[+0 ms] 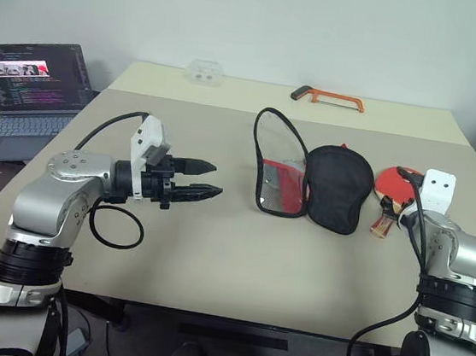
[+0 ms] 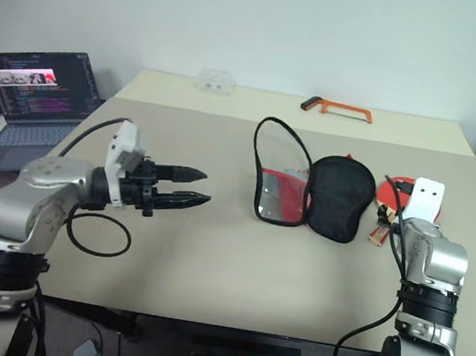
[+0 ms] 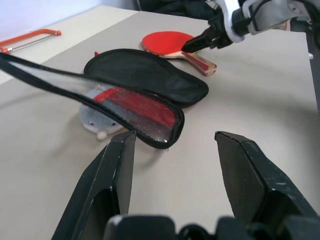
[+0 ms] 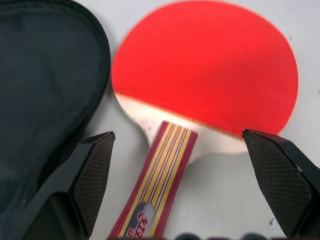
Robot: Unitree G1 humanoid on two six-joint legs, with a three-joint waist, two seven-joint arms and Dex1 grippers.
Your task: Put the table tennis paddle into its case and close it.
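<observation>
While nothing is yet held, entries run nearest first.

Left gripper (image 1: 207, 181): lower left of head view, two black fingers apart and empty, level above bare tan table (image 1: 212, 252), well apart from anything.

Right gripper (image 4: 190, 200): seen along its own wrist view, black fingers spread wide, empty, straddling the neck of the round red rubber-faced table tennis paddle with short striped wooden handle (image 4: 200, 70). Paddle flat on table at right of head view, beside the pouch's right edge; whether touching, cannot tell.

Paddle-shaped soft zip case, black outside with red and mesh inside (image 1: 337, 187): centre of head view, unzipped, black half lying flat, other half propped up with zip edge looping upward.

Orange-framed hacksaw (image 1: 328, 97): far upper centre, clear of the work. Open laptop (image 1: 31, 90): upper left, off the table edge.

Hazards, as judged:
- fingers closing on flat blade or handle may skid it sideways into the pouch, or fail to get under it;
- handle gripped off-centre, blade likely to swing and droop;
- propped flap limp, apt to fold shut before insertion;
- pouch unheld, likely to slide when paddle is pushed in.
</observation>
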